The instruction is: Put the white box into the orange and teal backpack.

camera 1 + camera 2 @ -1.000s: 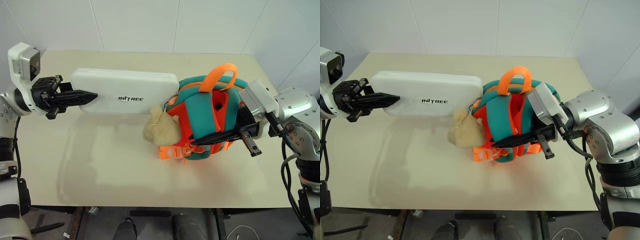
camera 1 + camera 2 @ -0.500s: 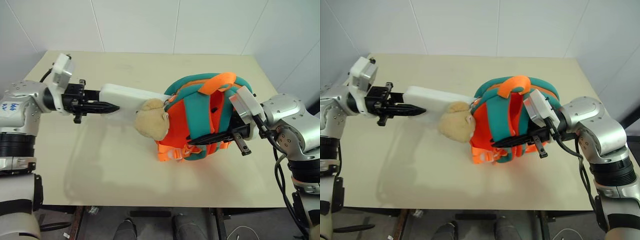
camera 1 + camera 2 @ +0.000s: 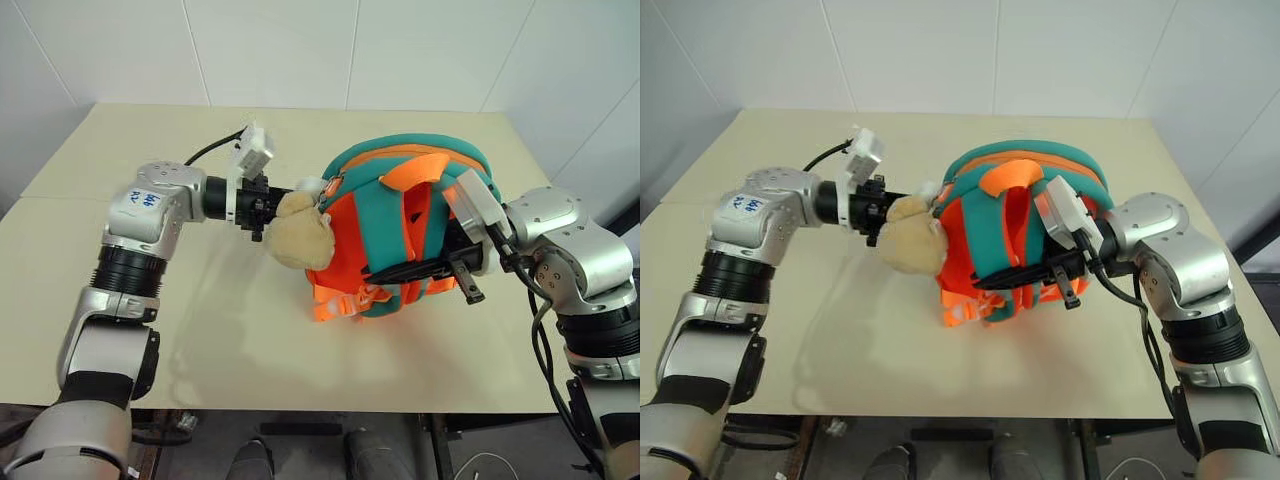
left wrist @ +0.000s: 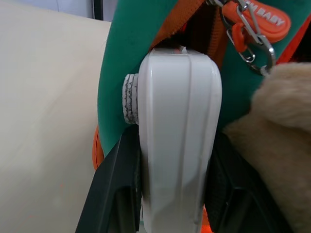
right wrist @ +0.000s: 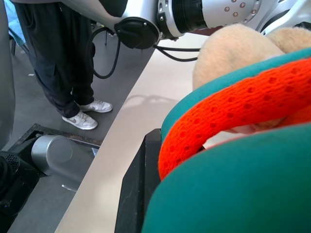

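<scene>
The orange and teal backpack [image 3: 400,165] stands on the table, its tan plush head [image 3: 298,232] hanging at the left side. Nearly all of the white box [image 4: 177,87] is inside the backpack's opening; just its rounded end sticks out. My left gripper [image 3: 268,207] is shut on that end, a black finger [image 4: 116,194] on each flat side. My right gripper [image 3: 385,272] reaches across the backpack's front from the right and is shut on its orange strap [image 5: 233,111] and teal edge.
The beige table [image 3: 250,340] has open surface in front of and to the left of the backpack. A person [image 5: 63,58] in dark trousers stands on the floor beside the table's left edge. White walls rise behind the table.
My left gripper has moved right, sliding the white box into the backpack until only its end shows. The backpack has tipped slightly; the right gripper has kept its hold.
</scene>
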